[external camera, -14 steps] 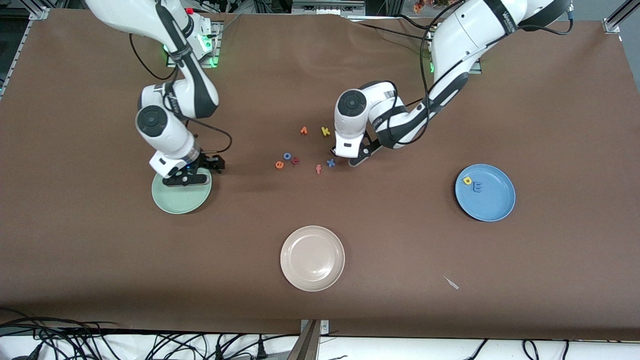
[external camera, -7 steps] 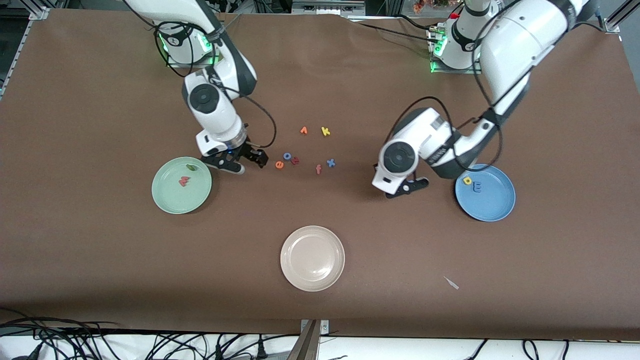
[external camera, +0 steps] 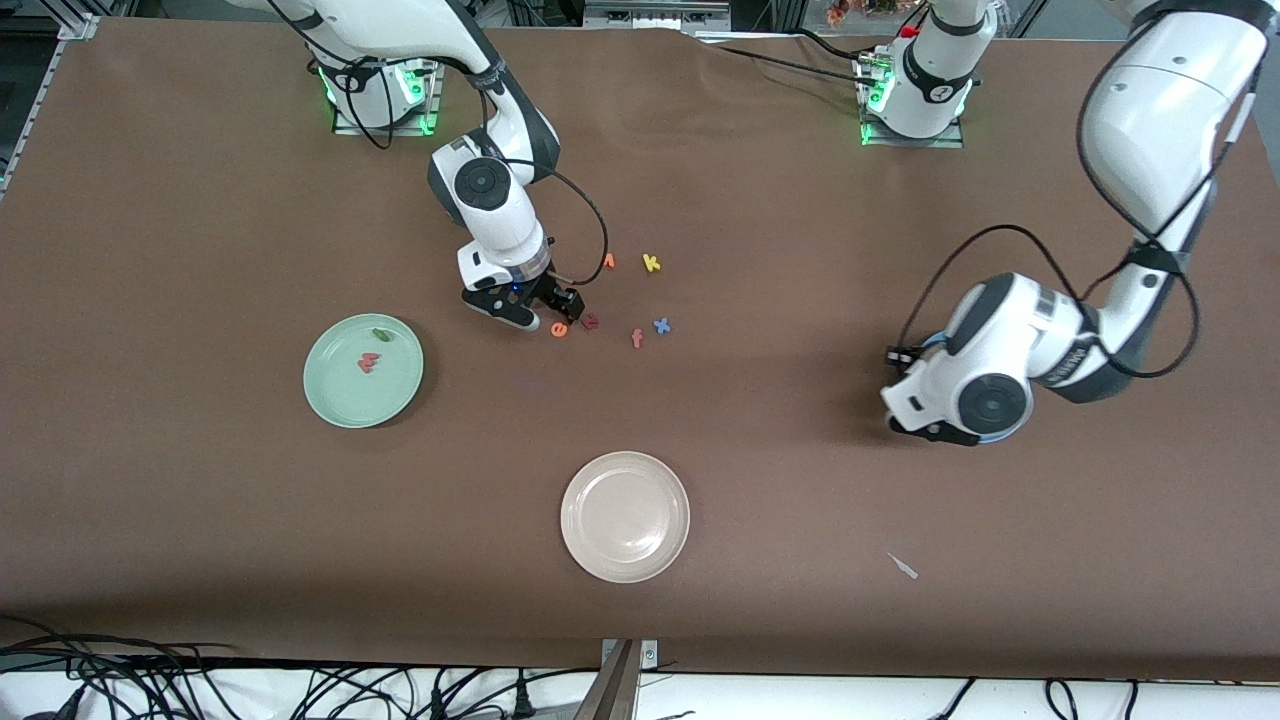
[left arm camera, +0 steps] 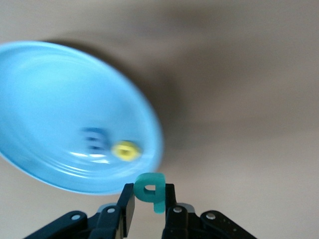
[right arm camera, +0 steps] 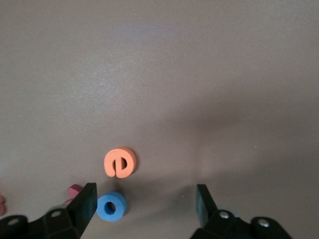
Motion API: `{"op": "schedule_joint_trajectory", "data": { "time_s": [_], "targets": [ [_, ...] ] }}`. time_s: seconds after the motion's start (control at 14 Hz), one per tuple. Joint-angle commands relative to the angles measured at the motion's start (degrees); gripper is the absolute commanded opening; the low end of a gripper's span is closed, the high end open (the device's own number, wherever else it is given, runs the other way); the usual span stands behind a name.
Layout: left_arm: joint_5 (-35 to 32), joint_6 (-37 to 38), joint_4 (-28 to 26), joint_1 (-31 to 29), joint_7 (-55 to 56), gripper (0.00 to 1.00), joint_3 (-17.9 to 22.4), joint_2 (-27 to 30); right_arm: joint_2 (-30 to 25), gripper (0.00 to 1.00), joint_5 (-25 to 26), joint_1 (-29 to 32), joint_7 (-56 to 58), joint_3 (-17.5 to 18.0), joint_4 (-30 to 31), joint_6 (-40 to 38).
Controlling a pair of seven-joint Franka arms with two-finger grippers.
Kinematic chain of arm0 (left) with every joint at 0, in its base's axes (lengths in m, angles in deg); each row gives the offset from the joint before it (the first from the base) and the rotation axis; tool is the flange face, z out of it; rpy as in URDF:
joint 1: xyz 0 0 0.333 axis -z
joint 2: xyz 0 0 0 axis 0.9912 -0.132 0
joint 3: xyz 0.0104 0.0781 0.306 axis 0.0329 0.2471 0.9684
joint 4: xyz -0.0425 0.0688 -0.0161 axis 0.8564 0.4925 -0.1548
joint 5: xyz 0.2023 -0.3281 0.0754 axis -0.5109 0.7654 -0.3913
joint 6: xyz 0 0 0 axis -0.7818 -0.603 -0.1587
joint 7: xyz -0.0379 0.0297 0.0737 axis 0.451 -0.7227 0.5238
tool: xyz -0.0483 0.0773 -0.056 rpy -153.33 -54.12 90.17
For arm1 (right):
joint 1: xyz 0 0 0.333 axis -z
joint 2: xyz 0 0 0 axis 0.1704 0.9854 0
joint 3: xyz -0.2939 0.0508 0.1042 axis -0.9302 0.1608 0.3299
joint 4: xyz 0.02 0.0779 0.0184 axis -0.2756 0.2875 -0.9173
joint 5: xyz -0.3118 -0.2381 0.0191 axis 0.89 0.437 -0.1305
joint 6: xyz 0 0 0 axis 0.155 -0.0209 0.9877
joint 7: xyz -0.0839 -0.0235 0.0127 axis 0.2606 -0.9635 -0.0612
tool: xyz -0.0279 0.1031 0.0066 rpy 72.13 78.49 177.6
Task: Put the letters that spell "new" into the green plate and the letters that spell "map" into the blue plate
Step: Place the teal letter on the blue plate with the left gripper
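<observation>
My left gripper [left arm camera: 148, 193] is shut on the teal-green p [left arm camera: 149, 183], held up beside the rim of the blue plate [left arm camera: 55, 89]. The yellow a [left arm camera: 125, 150] and the blue m [left arm camera: 93, 141] lie in that plate. In the front view the left arm covers most of the blue plate. My right gripper [external camera: 540, 310] stands open low over the letter cluster, right beside the orange e [right arm camera: 119, 162]. The blue o [right arm camera: 111, 206] lies close to one of its fingers. The green plate [external camera: 340, 400] holds the green n [external camera: 381, 334] and the red-pink w [external camera: 368, 362].
Loose on the table near the right gripper are a dark red letter [external camera: 590, 322], the salmon f [external camera: 637, 339], the blue x [external camera: 661, 325], the yellow k [external camera: 651, 263] and an orange letter [external camera: 607, 261]. A beige plate [external camera: 625, 516] sits nearer the camera. A small scrap [external camera: 903, 566] lies toward the left arm's end.
The left arm swung from the letter cluster over to the blue plate with the teal-green p. The right arm left the green plate and came to the cluster by the e.
</observation>
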Motion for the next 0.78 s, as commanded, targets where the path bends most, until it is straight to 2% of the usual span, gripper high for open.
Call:
{"op": "schedule_joint_trajectory", "data": {
  "time_s": [0.0,0.07,0.14,0.21,0.29,0.71],
  "targets": [
    [-2.8,-2.6,0.5,-0.1,-12.5,0.02,2.8,-0.6,1.8,0.88,-0.1,-2.6,-1.1,-2.0,-0.9,1.4],
    [-2.8,-3.0,0.4,-0.1,-15.9,0.04,4.0,-0.6,2.1,0.88,-0.1,-4.4,-1.2,-3.5,-1.1,1.5],
    [-2.9,-3.0,0.5,-0.1,-18.0,0.26,5.0,-0.7,2.5,0.88,0.0,-5.9,-1.1,-5.4,-1.6,1.4],
    [-2.8,-3.0,0.5,-0.2,-19.3,0.75,5.4,-0.7,3.2,0.88,0.0,-7.0,-1.1,-6.5,-2.2,1.4],
    [-2.2,-3.0,0.6,-0.3,-20.0,1.0,6.1,-0.6,3.9,0.88,-0.1,-7.8,-1.1,-6.9,-3.1,1.4],
    [-1.4,1.9,7.3,-0.4,-19.1,1.0,6.2,0.1,5.5,0.88,0.0,-8.2,-1.2,-7.8,-4.7,1.3]
  ]
}}
